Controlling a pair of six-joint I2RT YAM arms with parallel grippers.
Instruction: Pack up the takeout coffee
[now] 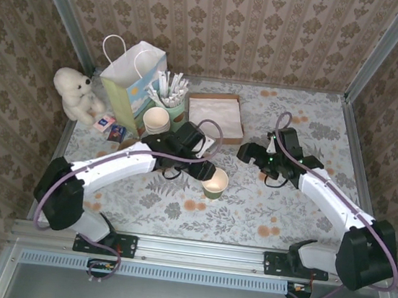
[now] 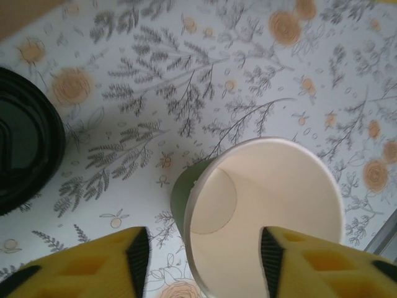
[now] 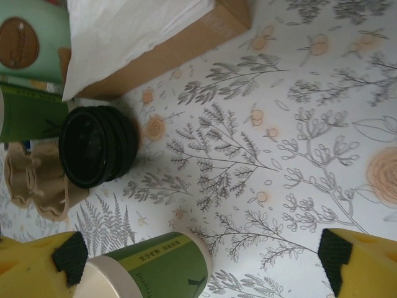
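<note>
A: Cup where?
B: Green cup (image 1: 215, 184) stands upright about mid-table, slightly toward the near edge, mouth open. Black lids (image 3: 96, 146) lie apart from it, beside the napkin tray (image 1: 216, 116).
A: Grippers?
B: Left gripper (image 2: 205, 261) is over the cup's rim, fingers moderately parted. Right gripper (image 3: 201, 254) is near the cup, fingers spread wide and not touching it.

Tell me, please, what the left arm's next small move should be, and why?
Probably lift the left gripper clear of the green cup: its jaws stand open, the cup stands upright with no lid on, and the black lids lie apart from it, so a lid likely has to be fetched next.
</note>
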